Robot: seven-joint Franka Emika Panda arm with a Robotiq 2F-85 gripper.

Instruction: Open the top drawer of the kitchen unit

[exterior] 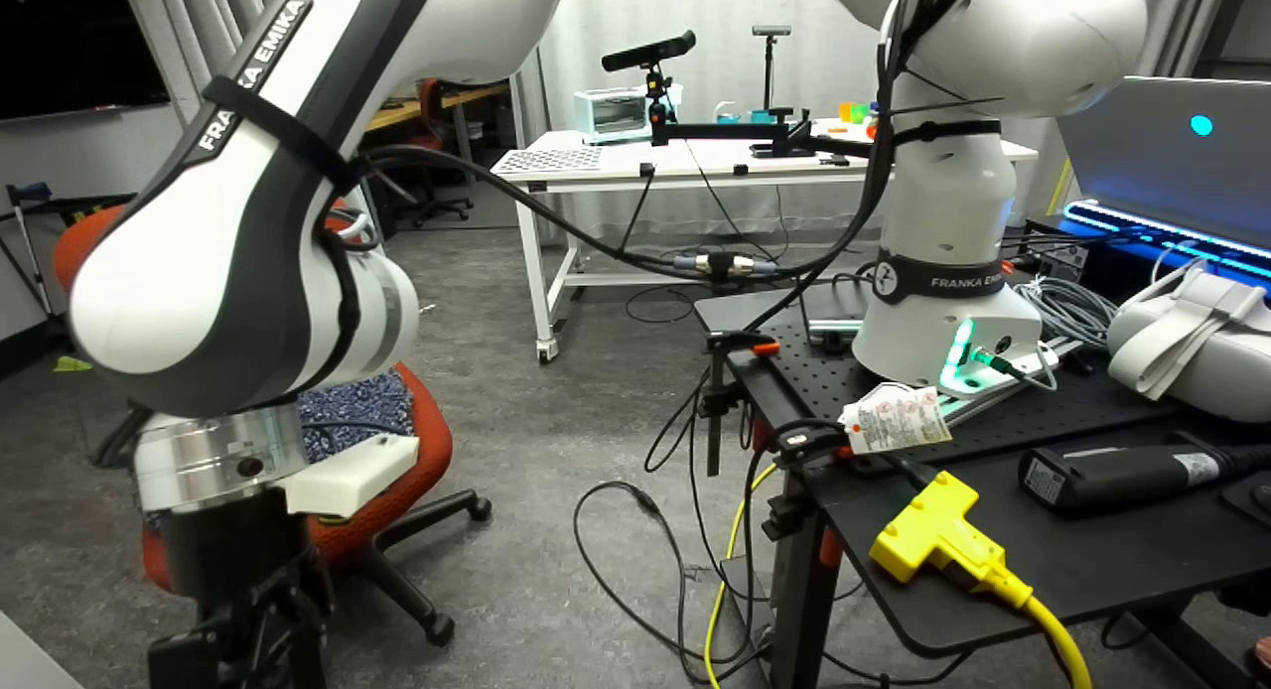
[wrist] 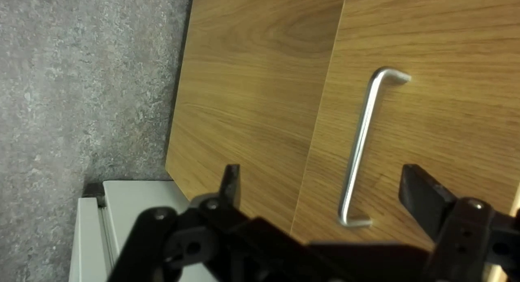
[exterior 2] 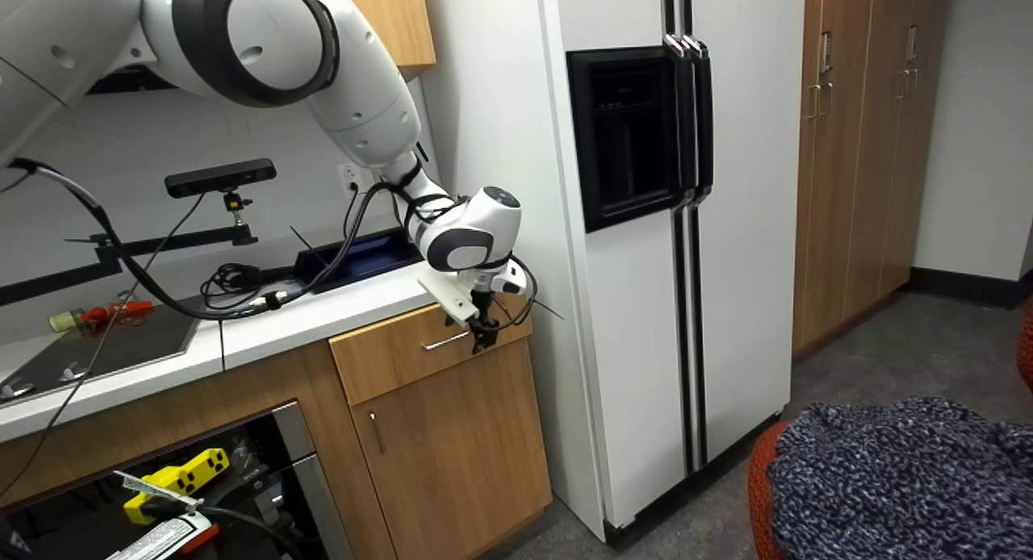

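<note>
In an ext. view, top drawer [exterior 2: 378, 363] sits directly above cabinet door [exterior 2: 460, 455], under surface [exterior 2: 355, 306]; cooktop [exterior 2: 129, 348] on surface, to L; fridge [exterior 2: 746, 326] just R of top drawer; chair [exterior 2: 896, 479] farther R, in foreground. Hand [exterior 2: 484, 340] before top drawer. Wrist view: drawer handle [wrist: 360, 148] shows btwn fingertips [wrist: 420, 192], fridge lower L, floor [wrist: 89, 91] L.
</note>
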